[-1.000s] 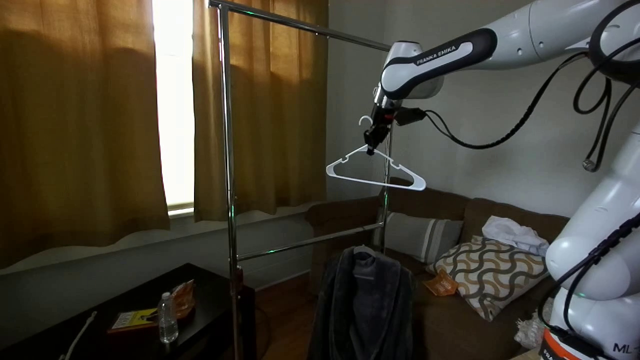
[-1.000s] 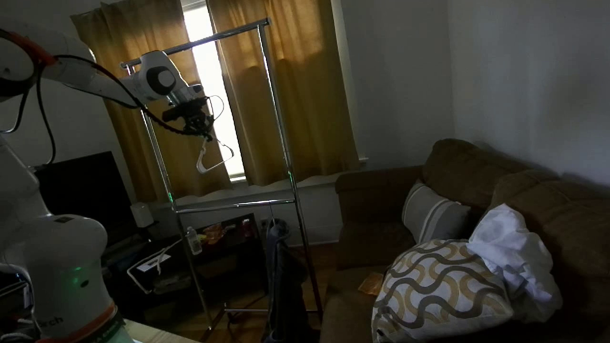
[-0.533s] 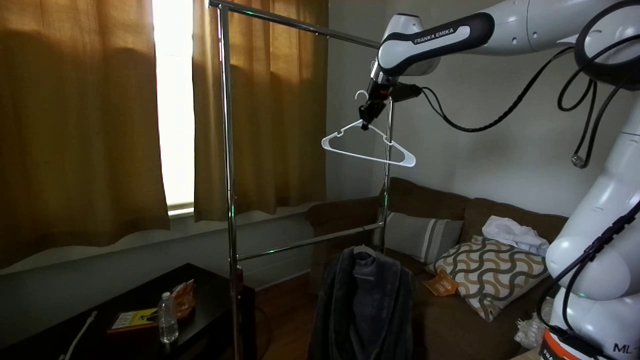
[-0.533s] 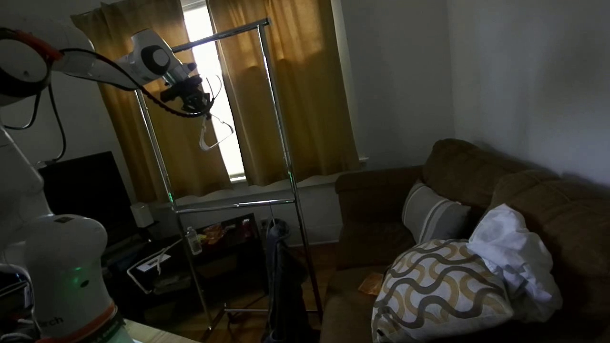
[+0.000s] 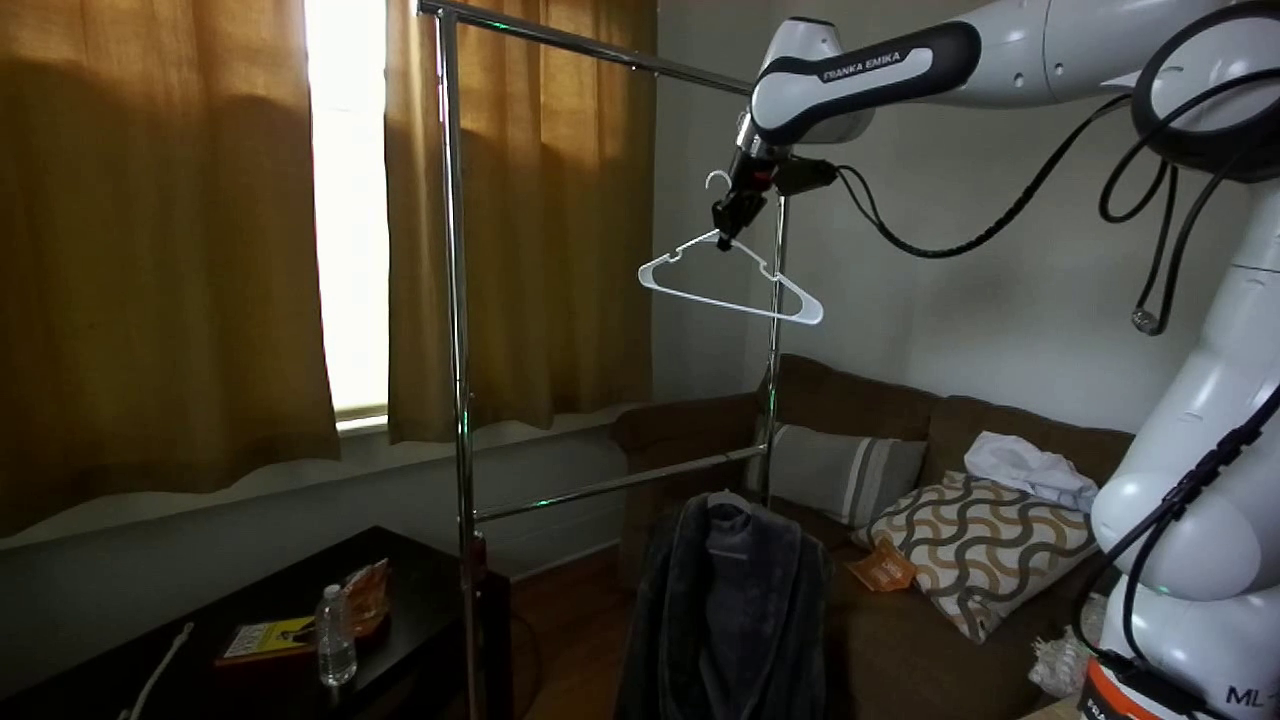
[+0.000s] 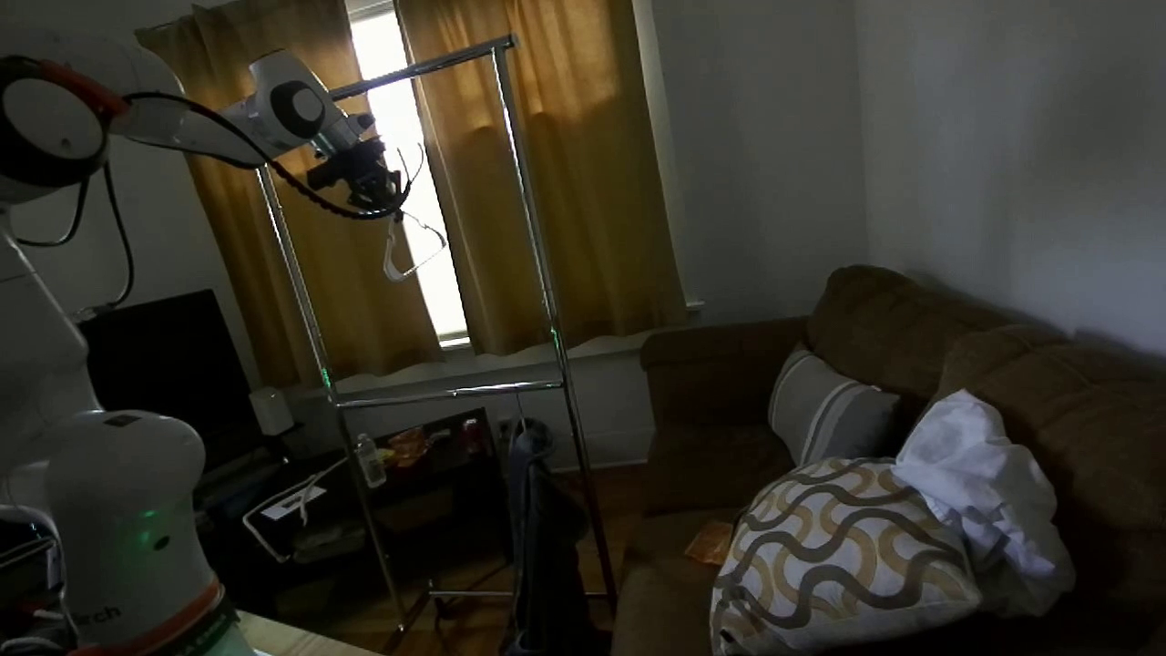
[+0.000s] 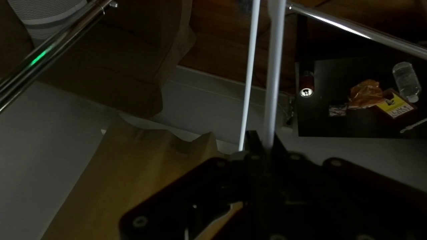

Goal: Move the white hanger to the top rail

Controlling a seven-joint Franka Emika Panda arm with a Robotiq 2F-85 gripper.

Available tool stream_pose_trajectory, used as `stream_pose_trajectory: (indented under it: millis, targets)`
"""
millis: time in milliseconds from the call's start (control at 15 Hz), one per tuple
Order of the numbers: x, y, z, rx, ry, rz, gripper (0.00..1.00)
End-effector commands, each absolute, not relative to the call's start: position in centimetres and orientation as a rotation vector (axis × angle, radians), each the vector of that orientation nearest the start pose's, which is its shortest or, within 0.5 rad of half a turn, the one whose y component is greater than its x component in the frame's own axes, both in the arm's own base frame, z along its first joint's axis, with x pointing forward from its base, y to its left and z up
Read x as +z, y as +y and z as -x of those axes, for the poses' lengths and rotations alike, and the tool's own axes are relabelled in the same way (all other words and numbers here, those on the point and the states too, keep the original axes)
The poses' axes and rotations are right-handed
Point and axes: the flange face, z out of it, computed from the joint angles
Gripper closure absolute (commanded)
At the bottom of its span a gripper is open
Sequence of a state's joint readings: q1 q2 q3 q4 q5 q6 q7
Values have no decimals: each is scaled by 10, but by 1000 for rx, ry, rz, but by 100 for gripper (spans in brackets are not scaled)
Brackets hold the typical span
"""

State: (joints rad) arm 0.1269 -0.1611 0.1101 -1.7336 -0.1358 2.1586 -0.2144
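The white hanger (image 5: 722, 302) hangs in the air from my gripper (image 5: 725, 242), with its curved hook upward beside the gripper and its long bar below. It also shows in an exterior view (image 6: 394, 273), edge-on against the window. My gripper is shut on the hanger's upper part in both exterior views (image 6: 398, 215). In the wrist view a white hanger bar (image 7: 274, 73) runs between the dark fingertips (image 7: 259, 141). The top rail (image 5: 600, 52) is silver and stands higher than the hook, apart from it. It also shows in an exterior view (image 6: 428, 66), partly behind the arm.
The rack's uprights (image 5: 455, 250) and lower bar (image 5: 620, 484) stand near the gripper. A dark jacket (image 5: 660, 620) hangs on the lower bar. A black table (image 5: 400, 560) holds a bottle (image 5: 336, 640) and wrappers. Curtains (image 5: 560, 250) and a brown sofa (image 5: 690, 420) are behind.
My gripper and the held hanger have risen, mostly in the first half second, then slightly more. In an exterior view they have also shifted a little to the left. The rack has not moved.
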Motion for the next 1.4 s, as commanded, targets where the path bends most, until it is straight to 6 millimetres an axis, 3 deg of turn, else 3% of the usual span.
stream_pose_trajectory:
  millis: [0,333,533,1133,1333]
  targets:
    - [710,132,-536,-1019,-747,3042,98]
    - [767,140,-544,-1316,-556,2898,98]
    - [790,145,-548,-1424,-492,2836,98]
    - [849,150,-571,-1679,-476,2742,98]
    - [855,153,-577,-1720,-488,2725,98]
